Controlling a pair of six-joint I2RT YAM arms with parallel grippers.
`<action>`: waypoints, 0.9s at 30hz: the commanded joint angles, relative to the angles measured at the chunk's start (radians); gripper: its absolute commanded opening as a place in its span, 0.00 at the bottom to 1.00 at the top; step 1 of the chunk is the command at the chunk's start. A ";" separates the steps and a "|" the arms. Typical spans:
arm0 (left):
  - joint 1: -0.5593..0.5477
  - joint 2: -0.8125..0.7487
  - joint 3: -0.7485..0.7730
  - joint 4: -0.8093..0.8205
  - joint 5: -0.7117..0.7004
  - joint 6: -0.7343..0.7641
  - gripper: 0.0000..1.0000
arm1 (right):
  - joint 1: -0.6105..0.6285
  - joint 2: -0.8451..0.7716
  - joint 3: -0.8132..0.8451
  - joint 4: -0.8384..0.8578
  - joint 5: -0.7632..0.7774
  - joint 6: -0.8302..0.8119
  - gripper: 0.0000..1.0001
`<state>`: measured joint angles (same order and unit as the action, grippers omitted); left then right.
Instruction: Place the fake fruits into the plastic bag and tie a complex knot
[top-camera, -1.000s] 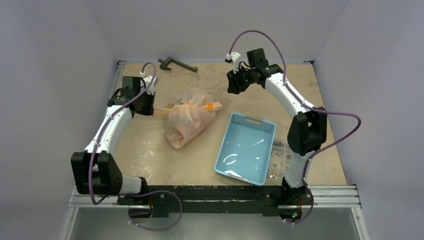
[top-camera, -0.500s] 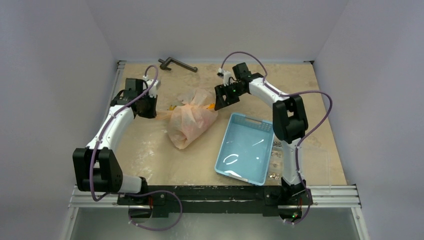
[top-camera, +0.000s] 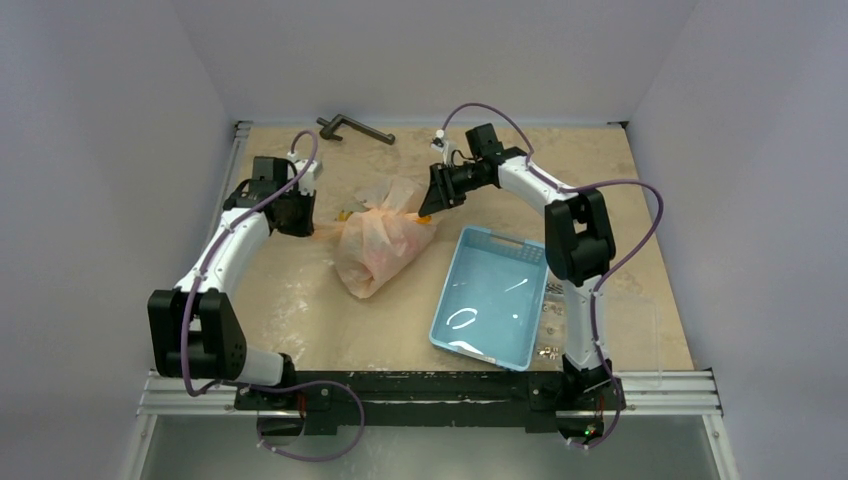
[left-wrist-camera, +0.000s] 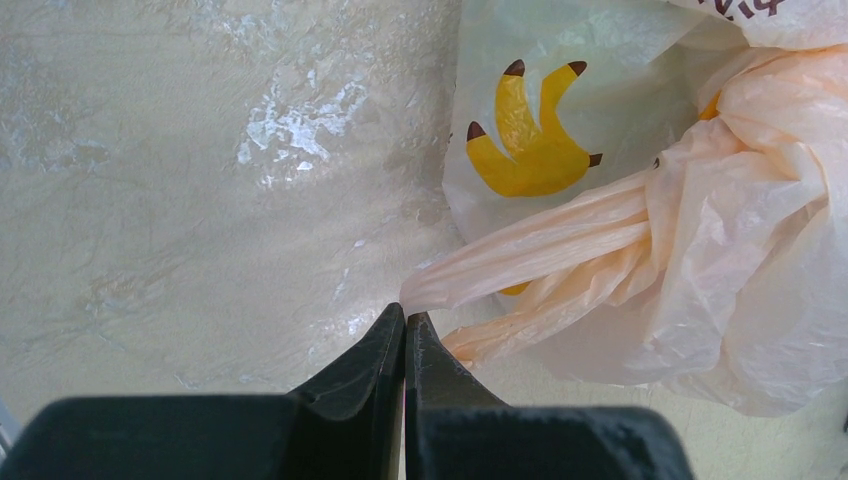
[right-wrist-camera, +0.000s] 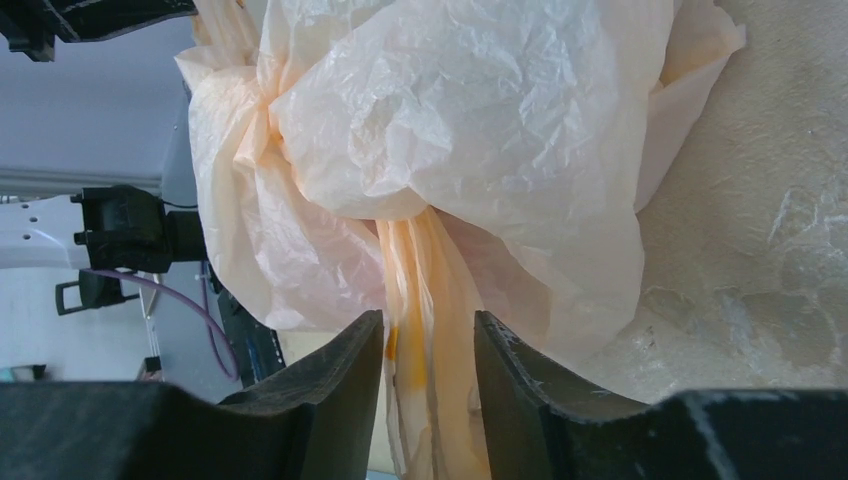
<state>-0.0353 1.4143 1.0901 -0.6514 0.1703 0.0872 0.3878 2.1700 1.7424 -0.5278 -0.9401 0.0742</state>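
Yellow banana print (left-wrist-camera: 530, 130) on plastic bag (left-wrist-camera: 740, 250)

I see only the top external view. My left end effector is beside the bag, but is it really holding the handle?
Observer: Yes. The left wrist view shows the left end effector shut, pinching the tip of a twisted handle of the plastic bag.
Operator: Is the right one closed too?
Observer: No. The right end effector is open. An orange strand of the bag lies between its fingers, unclamped.
Operator: Is there any print on the bag?
Observer: A yellow banana picture faces the left wrist camera.
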 joint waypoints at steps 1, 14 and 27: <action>-0.005 0.016 0.016 0.032 0.034 -0.035 0.00 | 0.021 -0.040 0.008 0.014 -0.034 0.001 0.46; -0.005 0.045 0.049 -0.012 0.070 0.025 0.00 | 0.016 -0.017 0.099 -0.235 0.154 -0.304 0.43; -0.014 0.190 0.151 -0.123 0.287 0.155 0.37 | 0.041 -0.008 0.192 -0.344 0.161 -0.432 0.00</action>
<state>-0.0414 1.5372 1.1721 -0.7101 0.3325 0.2047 0.4171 2.1704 1.8664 -0.8238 -0.7429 -0.3096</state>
